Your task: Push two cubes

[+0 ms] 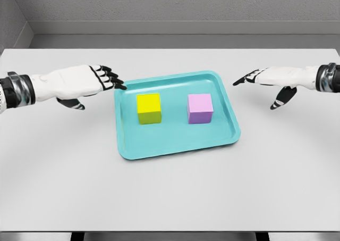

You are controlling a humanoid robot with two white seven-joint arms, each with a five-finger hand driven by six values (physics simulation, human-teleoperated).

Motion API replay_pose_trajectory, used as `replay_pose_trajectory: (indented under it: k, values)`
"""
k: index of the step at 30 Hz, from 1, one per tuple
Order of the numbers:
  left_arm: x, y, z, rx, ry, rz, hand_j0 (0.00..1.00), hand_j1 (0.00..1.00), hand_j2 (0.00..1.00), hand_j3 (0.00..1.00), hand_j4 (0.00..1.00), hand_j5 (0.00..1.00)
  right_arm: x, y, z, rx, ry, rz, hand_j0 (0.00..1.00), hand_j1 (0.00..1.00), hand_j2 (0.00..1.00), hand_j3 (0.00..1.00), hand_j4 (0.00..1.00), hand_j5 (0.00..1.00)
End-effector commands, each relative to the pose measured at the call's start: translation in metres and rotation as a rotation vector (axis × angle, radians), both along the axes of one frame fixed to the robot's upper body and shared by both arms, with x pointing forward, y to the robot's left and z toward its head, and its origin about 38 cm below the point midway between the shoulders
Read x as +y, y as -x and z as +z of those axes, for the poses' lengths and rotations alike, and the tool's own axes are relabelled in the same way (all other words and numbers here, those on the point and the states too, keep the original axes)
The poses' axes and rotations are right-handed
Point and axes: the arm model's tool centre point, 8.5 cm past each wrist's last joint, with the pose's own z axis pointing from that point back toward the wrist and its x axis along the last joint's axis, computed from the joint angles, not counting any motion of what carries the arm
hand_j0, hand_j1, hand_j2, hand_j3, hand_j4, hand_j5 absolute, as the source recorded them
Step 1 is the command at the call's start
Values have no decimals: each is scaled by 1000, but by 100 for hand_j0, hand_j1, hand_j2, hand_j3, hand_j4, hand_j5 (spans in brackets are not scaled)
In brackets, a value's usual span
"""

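1. My left hand (98,81) and right hand (260,77) hover, fingers loose and empty, flanking the shallow teal plastic tray (175,145).
2. Yellow cube (149,108) and lilac cube (200,108) sit apart inside.
3. Approach step, seemingly; next, each palm must meet its cube's outer face.

Yellow cube (149,108) and pink cube (200,108), both upright, side by side yet apart, yellow at left, inside a teal tray (175,143).
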Motion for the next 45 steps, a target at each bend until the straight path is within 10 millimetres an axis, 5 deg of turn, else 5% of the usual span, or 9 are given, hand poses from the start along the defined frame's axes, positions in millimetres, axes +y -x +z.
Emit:
replay_pose_trajectory:
  k: [1,4,6,11,12,16,17,33,45]
  values:
    - [-6,3,-7,14,-22,-18,84,84,84,84,84,84,0,-1,0,1,-8,-5,100,100,100,100,100,100]
    - [5,-6,-21,31,-62,31,58,58,58,58,58,58,-5,-4,1,-2,-11,-25,100,100,100,100,100,100]
    - [9,-8,-25,37,-73,48,56,56,56,56,56,56,-15,-7,-1,2,-9,-60,100,100,100,100,100,100]
    - [-35,-14,-38,22,-40,-1,56,56,56,56,56,56,-15,-8,-6,13,30,-58,100,100,100,100,100,100]
    - [-33,-17,-44,38,-36,14,56,56,56,56,56,56,-14,-8,-7,10,29,-55,92,92,92,92,92,92]
    - [-32,-21,-48,54,-30,28,56,56,56,56,56,56,16,-10,-15,54,75,28,23,23,23,23,23,23]
    - [-28,-22,-53,67,-32,40,56,56,56,56,56,56,24,-11,-14,52,77,48,15,15,15,15,15,15]
    - [-36,-19,-48,50,-26,16,58,58,58,58,58,58,79,-6,-11,-9,191,227,13,13,13,13,13,13]
    - [-36,0,-42,42,-16,-28,59,59,59,59,59,59,89,-9,-10,-18,201,244,13,13,13,13,13,13]
